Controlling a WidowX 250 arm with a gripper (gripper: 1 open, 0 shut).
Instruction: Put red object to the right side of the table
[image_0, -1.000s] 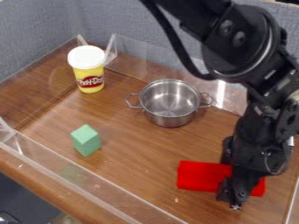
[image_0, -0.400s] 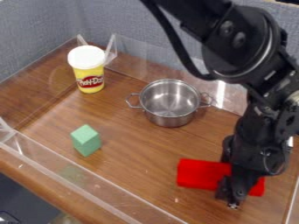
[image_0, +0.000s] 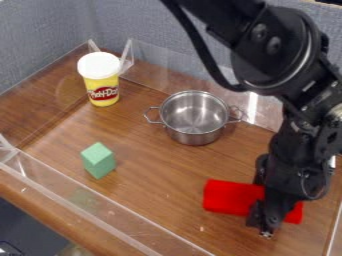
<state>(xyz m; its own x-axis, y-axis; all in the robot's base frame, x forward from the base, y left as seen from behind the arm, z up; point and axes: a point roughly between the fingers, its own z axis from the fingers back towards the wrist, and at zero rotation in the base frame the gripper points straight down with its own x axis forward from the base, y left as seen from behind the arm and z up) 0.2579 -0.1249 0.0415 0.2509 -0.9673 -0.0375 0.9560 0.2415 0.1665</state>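
Observation:
The red object (image_0: 229, 198) lies flat on the table (image_0: 160, 170) at the front right, close to the near acrylic wall. My gripper (image_0: 270, 217) points straight down over the block's right half, its dark fingers covering that part. The jaws stand shut, and they seem to pinch the block, though the contact itself is hidden behind the fingers. The black arm rises from there toward the top of the view.
A steel pot (image_0: 195, 116) stands at the middle back. A yellow tub (image_0: 100, 79) with a red label sits at the back left, and a small green cube (image_0: 98, 159) rests at the front left. Clear acrylic walls (image_0: 54, 195) edge the table.

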